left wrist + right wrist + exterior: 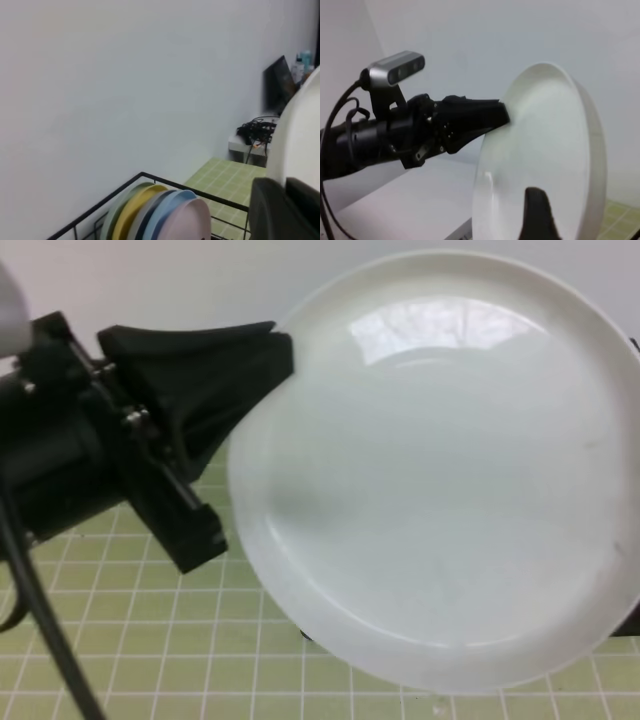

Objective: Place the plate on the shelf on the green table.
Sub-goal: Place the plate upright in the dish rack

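Note:
The white plate (440,470) hangs upright and close to the exterior high camera, well above the green table (150,640). My left gripper (278,355) is shut on the plate's left rim; the right wrist view shows the same pinch (502,117). In that view my right gripper (580,220) straddles the plate's (545,150) lower edge with its jaws wide. One dark finger (536,215) stands in front of the plate's face. The shelf (145,176), a black wire rack, lies below in the left wrist view. The plate (300,135) fills that view's right edge.
Several coloured plates (160,215) stand upright in the shelf: green, yellow, blue and pink. Behind it a plain white wall rises. A small stand with cables (255,135) and a dark monitor sits beyond the table's (225,180) far end.

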Controlling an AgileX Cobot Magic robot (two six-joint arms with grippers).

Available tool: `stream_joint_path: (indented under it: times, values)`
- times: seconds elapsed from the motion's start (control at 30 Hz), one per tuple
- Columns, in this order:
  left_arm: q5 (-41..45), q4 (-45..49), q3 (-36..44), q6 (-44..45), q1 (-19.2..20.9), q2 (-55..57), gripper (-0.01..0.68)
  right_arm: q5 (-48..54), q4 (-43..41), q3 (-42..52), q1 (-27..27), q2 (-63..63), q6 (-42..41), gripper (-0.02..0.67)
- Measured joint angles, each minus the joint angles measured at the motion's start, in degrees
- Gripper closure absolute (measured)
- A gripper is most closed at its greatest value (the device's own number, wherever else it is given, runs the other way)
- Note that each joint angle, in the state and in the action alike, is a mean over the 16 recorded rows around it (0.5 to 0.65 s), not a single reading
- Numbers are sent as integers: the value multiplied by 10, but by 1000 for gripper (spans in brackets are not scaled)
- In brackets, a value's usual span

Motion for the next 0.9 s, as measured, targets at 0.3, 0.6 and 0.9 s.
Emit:
stream_joint_path:
  times: [0.3,0.6,0.9]
  values:
    - [-17,-1,-42,10,-57,47,673,10,-24,0,0,18,14,219]
    - [-14,-1,-69,21,-85,71,673,4,-38,0,0,22,19,243]
    - [21,-1,-72,25,-88,73,670,-1,-42,0,0,22,22,384]
